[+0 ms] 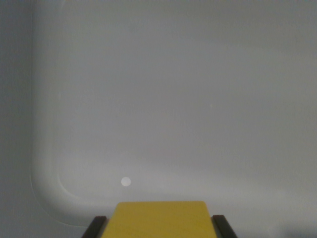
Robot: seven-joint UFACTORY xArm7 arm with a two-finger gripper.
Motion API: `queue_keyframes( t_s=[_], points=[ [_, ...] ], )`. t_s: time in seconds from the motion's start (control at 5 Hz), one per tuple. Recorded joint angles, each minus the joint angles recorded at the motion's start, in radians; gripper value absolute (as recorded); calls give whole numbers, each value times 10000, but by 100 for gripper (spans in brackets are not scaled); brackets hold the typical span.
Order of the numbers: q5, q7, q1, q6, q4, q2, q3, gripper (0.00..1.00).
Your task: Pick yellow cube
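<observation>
- yellow cube (161,219) at bottom centre of frame, flat matte face, clamped between two dark fingers (95,228)
- behind it: smooth grey tray (47,191), rounded corner at lower left

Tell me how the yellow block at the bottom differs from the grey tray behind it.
The yellow cube is bright yellow; the tray is plain grey. The cube has straight edges and sharp corners; the tray's corner is rounded. The cube sits between the gripper fingers; the tray lies free behind it. Both look smooth and unpatterned.
</observation>
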Motion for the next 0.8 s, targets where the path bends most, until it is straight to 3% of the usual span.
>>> queue_keyframes(
  t_s=[0.8],
  points=[
    [1,7,-2,195,127,-68,-2,100]
  ],
)
